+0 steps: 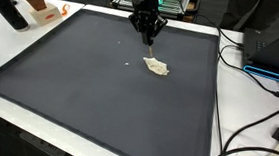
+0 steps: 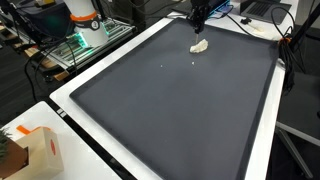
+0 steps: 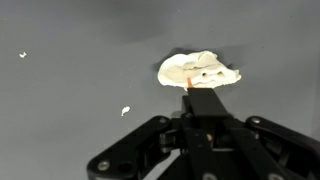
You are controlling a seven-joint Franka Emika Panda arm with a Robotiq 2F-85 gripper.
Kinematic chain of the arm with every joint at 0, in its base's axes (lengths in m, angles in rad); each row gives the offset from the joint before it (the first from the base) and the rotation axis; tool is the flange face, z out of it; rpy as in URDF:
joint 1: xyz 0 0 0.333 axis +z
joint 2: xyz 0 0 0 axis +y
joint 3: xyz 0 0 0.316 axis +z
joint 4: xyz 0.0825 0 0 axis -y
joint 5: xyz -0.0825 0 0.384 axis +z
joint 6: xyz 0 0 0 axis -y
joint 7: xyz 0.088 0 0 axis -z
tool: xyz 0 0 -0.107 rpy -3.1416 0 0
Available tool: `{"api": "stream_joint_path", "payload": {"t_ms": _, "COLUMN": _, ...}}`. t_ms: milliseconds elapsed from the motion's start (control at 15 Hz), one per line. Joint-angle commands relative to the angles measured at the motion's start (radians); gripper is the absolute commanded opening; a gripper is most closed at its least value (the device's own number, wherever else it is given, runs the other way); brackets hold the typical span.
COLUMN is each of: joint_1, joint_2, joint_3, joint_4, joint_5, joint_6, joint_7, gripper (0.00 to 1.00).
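Crumpled white wad (image 1: 157, 66) (image 2: 200, 46) (image 3: 198, 71) lies on the dark mat (image 1: 70, 88), a small white crumb (image 3: 125, 110) near it; the gripper (image 1: 149, 34) (image 3: 203, 93) hangs just above the wad, fingers closed on a thin stick.

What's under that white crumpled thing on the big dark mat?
The dark mat shows all around the white crumpled thing, so it rests on that. The patch right beneath it is covered and cannot be seen.

The gripper (image 1: 149, 35) is black. At frame centre, the crumpled lump (image 1: 157, 67) is cream-white (the small orange-red streak (image 3: 187, 82) in the wrist view is the tip of the gripper's stick). The mat (image 1: 71, 93) is plain dark grey, flecked with white crumbs (image 3: 125, 110); the table (image 2: 85, 145) is white.
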Motion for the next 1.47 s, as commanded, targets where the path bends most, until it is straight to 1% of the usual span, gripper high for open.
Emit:
{"api": "stream_joint_path", "payload": {"t_ms": 0, "joint_1": 0.017, "joint_2": 0.018, "joint_3": -0.019, "joint_4": -0.018, "joint_5": -0.014, "joint_6": 0.053, "joint_7": -0.001, "gripper": 0.03}}
{"api": "stream_joint_path", "payload": {"t_ms": 333, "joint_1": 0.03, "joint_2": 0.041, "joint_3": -0.038, "joint_4": -0.018, "joint_5": -0.044, "joint_6": 0.091, "joint_7": 0.015, "gripper": 0.03}}
{"api": "stream_joint_path", "payload": {"t_ms": 667, "joint_1": 0.045, "joint_2": 0.065, "joint_3": -0.054, "joint_4": -0.009, "joint_5": -0.072, "joint_6": 0.083, "joint_7": 0.023, "gripper": 0.03}}
{"api": "stream_joint_path", "payload": {"t_ms": 1400, "joint_1": 0.055, "joint_2": 0.11, "joint_3": -0.061, "joint_4": 0.014, "joint_5": -0.066, "joint_6": 0.074, "joint_7": 0.017, "gripper": 0.03}}
